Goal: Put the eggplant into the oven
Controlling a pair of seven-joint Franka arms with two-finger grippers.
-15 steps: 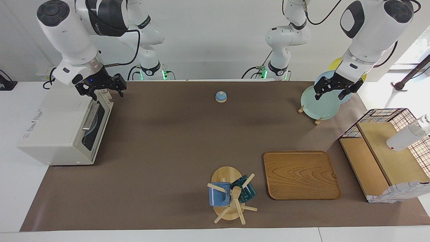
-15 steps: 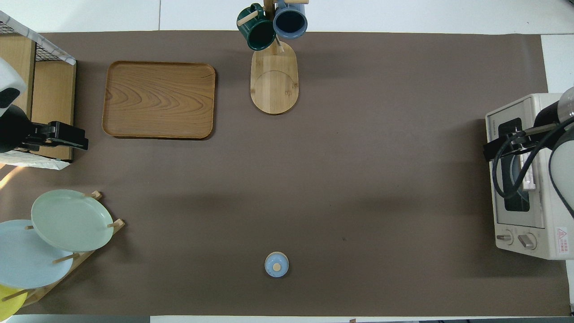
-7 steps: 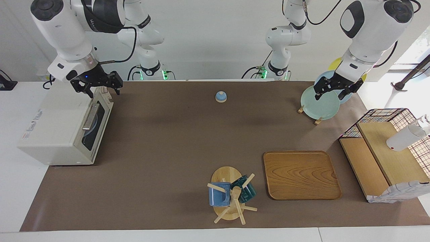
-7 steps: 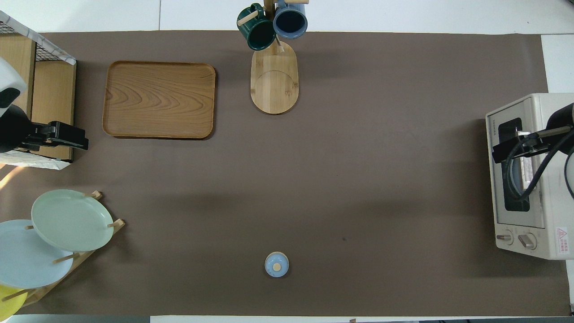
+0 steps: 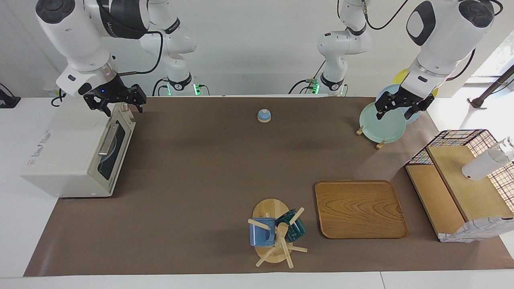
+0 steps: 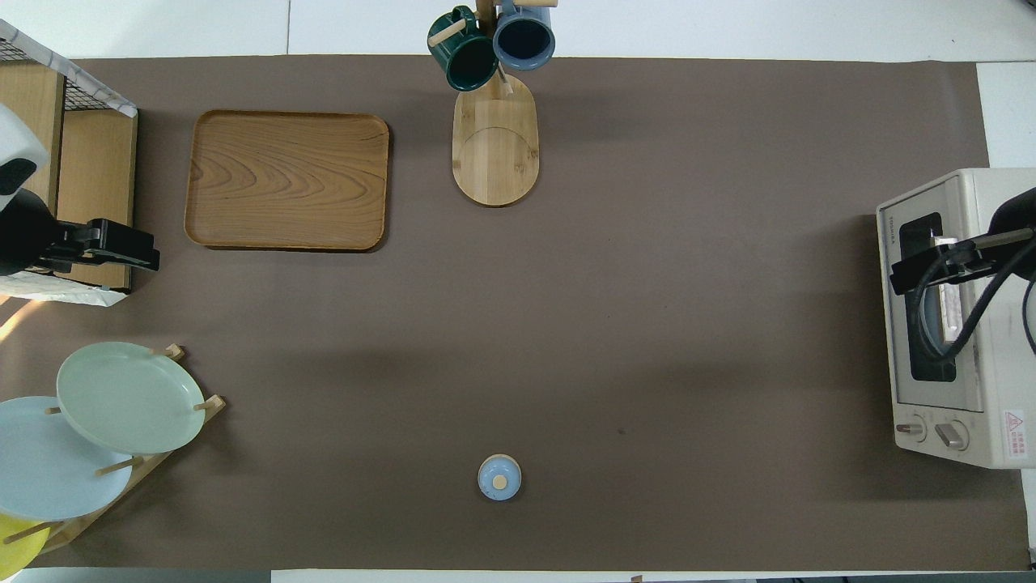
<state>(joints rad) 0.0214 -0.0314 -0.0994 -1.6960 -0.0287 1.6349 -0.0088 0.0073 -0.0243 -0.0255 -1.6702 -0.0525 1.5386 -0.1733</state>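
The eggplant is out of view in both views. The cream-white oven (image 5: 68, 148) (image 6: 979, 421) stands at the right arm's end of the table with its dark glass door shut. A pale round shape shows through the glass. My right gripper (image 5: 119, 106) (image 6: 931, 271) hangs open and empty over the oven's top edge, above the door. My left gripper (image 5: 395, 113) (image 6: 113, 247) waits open and empty in the air at the left arm's end, near the plate rack (image 5: 379, 142).
A small blue lid (image 5: 264, 115) (image 6: 499, 477) lies close to the robots. A wooden tray (image 5: 360, 208) and a mug tree (image 5: 277, 233) with two mugs sit farther out. A wooden shelf with a wire basket (image 5: 453, 188) is beside the tray.
My right gripper has risen and drawn back a little over the oven's top, still open. The left arm has not moved.
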